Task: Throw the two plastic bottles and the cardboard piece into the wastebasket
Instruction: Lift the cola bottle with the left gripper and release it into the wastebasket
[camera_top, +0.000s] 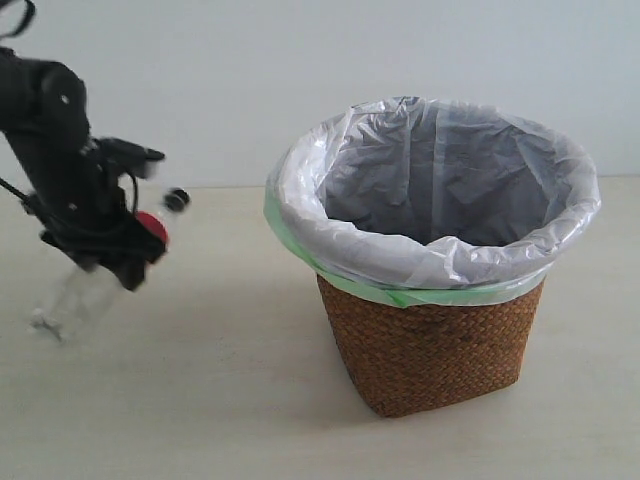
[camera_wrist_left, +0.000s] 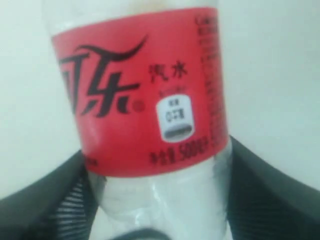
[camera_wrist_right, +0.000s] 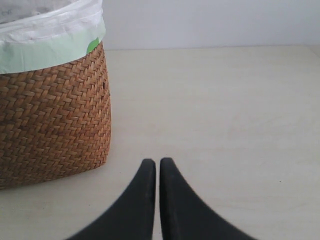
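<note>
Left hand (camera_top: 118, 243) grips bottle (camera_wrist_left: 165, 202); label print (camera_wrist_left: 142, 95) legible only in wrist view.

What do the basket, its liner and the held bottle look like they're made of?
Basket: matte brown woven wicker, herringbone weave showing. Liner: thin translucent white plastic film, wrinkled, slightly shiny, green edge. Bottle: clear see-through plastic, probably; glossy red printed label.
</note>
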